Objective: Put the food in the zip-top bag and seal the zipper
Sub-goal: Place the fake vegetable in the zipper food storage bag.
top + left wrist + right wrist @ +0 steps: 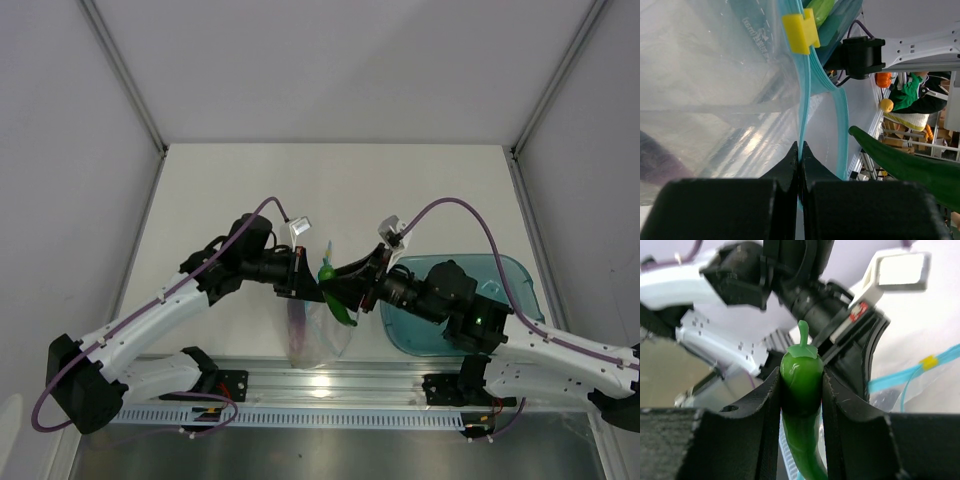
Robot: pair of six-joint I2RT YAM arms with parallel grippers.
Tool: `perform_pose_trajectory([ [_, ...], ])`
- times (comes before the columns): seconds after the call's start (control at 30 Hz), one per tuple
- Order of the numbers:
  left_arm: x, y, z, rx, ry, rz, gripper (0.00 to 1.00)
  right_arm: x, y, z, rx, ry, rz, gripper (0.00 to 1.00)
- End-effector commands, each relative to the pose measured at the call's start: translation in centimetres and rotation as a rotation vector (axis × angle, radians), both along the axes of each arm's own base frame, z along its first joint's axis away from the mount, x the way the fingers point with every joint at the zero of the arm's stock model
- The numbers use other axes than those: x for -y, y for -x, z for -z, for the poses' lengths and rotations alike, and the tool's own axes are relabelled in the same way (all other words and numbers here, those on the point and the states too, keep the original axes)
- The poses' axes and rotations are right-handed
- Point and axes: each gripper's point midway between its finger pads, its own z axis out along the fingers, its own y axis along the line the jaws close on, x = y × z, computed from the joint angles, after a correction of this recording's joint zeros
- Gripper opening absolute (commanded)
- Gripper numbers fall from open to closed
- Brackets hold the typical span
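Logging the bag [318, 335] nearest, hanging over the front edge of the bench [240, 190] with its mouth upward. Spotting something dark purple low inside it through the plastic, too blurred for naming.

Finding the left gripper [800, 147] pinched fully together on one lip of the zipper [803, 95], below the yellow slider [800, 32]. Seeing the other lip bowing away, leaving a narrow gap.

Finding the right gripper [800, 382] clamped across the thick end of the pepper [802, 365], stem up, tail slanting down toward the bag. Placing the tail tip just beside the outer lip; not managing to tell whether over the opening or outside it.

Judging the step as feeding the pepper in. Likely calling for:
- steering the tail between the two blue lips, not onto either strip
- lowering with the tip well inside before releasing
- holding the left pinch steady to avoid collapsing the mouth
- staying clear of the slider

Noting the teal tray [520, 290] under the right arm.
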Motion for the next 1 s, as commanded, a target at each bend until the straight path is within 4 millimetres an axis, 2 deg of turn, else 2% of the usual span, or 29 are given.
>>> perform_pose_trajectory([
  [0.0,0.4,0.4,-1.4,0.013,0.052,0.02,0.01,1.1,-2.6,-4.5,0.052,-0.175,0.179,0.0],
  [0.27,0.2,0.7,-1.0,0.007,0.049,0.02,0.01,1.1,-3.0,-5.6,0.023,-0.237,0.2,0.0],
  [0.33,0.3,0.6,-1.1,0.007,0.054,0.02,0.01,0.9,-3.0,-5.3,0.02,-0.229,0.198,0.0],
  [0.43,0.3,0.6,-1.7,0.019,0.063,0.022,0.0,0.5,-3.3,-4.1,-0.001,-0.216,0.207,0.0],
  [0.5,0.3,0.5,-1.8,0.023,0.059,0.019,0.01,0.3,-3.3,-2.1,-0.027,-0.188,0.209,0.0],
  [0.57,0.2,0.6,-2.0,0.03,0.059,0.019,0.01,0.0,-3.2,-1.2,-0.034,-0.164,0.206,0.0],
  [0.73,0.2,0.6,-2.1,0.033,0.062,0.016,0.01,-0.6,-2.1,1.3,-0.045,-0.105,0.181,0.0],
  [0.97,0.2,0.5,-2.8,0.052,0.072,0.012,0.0,0.0,-1.6,4.3,-0.083,-0.055,0.212,0.0],
])
